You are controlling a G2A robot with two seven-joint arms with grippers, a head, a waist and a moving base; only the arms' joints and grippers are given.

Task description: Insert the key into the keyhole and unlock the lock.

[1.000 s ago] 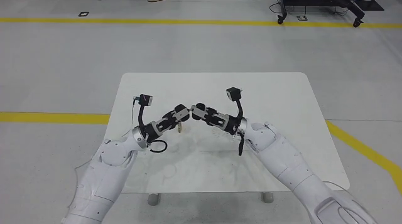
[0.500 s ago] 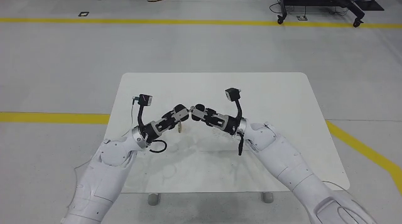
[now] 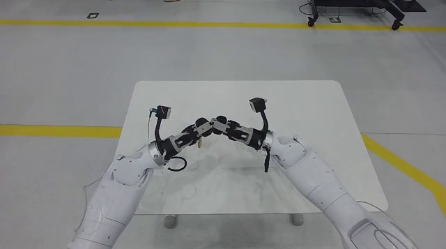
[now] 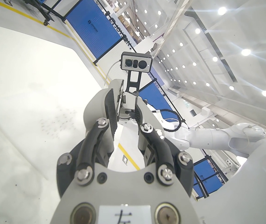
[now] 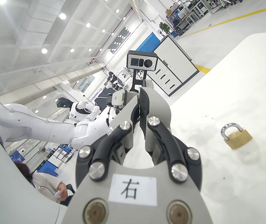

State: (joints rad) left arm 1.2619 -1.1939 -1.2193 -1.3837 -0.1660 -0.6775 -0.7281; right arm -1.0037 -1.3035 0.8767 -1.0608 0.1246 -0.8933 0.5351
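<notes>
My two grippers meet tip to tip above the middle of the white table (image 3: 306,109). My right gripper (image 5: 139,94) is shut, its pads pressed together, and in the top view its tip (image 3: 218,123) points at the left one. My left gripper (image 4: 126,96) stands open around that tip, also seen from above (image 3: 204,124). A thin flat metal key (image 4: 120,95) shows edge-on beside one left pad, apparently held by the right gripper. The brass padlock (image 5: 237,136) stands upright on the table with its shackle closed, just below the left gripper (image 3: 200,141).
The table has rounded corners and bare room on every side of the arms. Its surface carries faint scuff marks (image 4: 56,124). The far edge (image 3: 237,81) and right edge (image 3: 362,144) lie well away from both grippers.
The left arm has shifted slightly toward the right gripper. The right arm and the padlock have stayed where they were.
</notes>
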